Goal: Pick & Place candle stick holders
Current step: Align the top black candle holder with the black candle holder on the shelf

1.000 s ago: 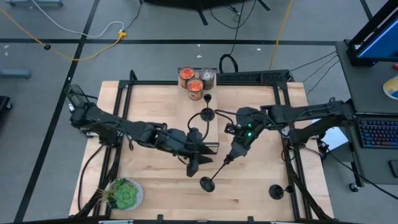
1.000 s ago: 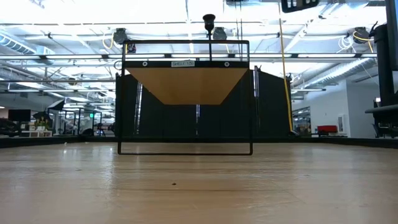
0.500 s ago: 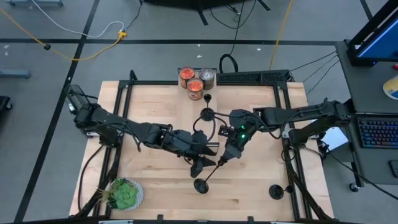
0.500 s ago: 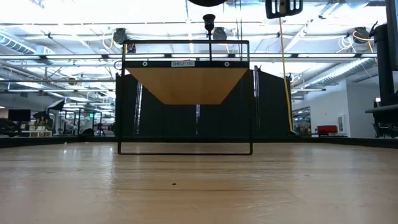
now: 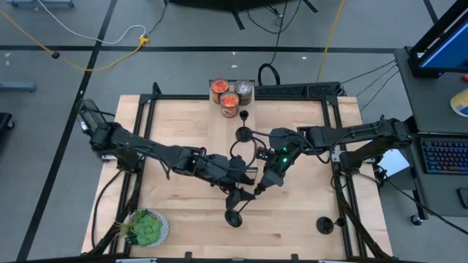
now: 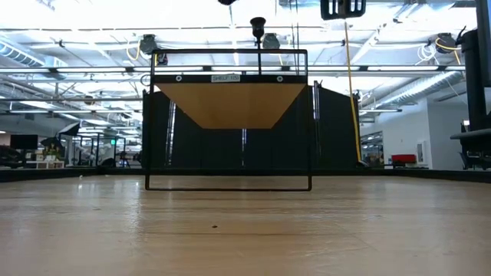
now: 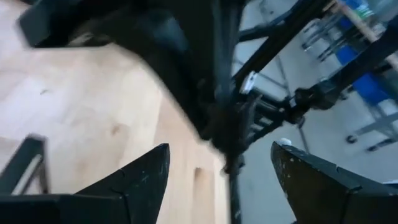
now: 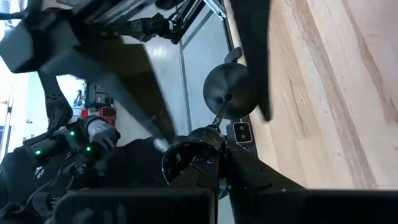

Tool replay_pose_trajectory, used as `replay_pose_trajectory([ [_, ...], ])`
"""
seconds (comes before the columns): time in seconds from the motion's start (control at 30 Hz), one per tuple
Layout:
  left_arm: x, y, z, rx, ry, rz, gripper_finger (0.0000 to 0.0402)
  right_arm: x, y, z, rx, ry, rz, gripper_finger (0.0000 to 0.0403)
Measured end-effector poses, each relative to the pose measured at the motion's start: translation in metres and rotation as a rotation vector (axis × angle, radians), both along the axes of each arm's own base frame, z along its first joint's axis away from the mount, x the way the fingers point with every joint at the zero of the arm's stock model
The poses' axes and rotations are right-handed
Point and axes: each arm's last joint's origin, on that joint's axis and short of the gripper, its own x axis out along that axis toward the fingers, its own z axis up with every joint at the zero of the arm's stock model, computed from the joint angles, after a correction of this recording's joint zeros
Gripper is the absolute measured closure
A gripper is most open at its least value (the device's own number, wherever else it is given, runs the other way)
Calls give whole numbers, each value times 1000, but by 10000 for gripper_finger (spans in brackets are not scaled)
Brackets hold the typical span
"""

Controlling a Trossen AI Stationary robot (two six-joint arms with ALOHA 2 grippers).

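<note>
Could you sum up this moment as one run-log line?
left hand: open, beside stem | right hand: shut on candle stick holder | holder: tilted above table

- The table (image 5: 183, 124) is pale wood, smooth, with visible grain
- The candle stick holders (image 5: 325, 224) look like matt black metal
- The shelf (image 6: 230, 103) has a thin black metal frame and a wood-toned panel
- The jars (image 5: 229, 104) have glossy sides
- The floor (image 5: 66, 95) is dull grey

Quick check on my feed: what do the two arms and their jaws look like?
Both arms are dark, jointed and slim. The right arm shows a small green light near its wrist and trailing black cables. The left gripper has broad, wedge-shaped black fingers.
</note>
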Motion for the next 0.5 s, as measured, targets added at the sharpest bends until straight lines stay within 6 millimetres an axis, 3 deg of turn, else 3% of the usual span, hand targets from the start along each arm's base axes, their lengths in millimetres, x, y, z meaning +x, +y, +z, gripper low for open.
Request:
replay_pose_trajectory([
  [0.5,18,5,-17,-92,12,3,127,0,0,0,-11,-8,7,399],
])
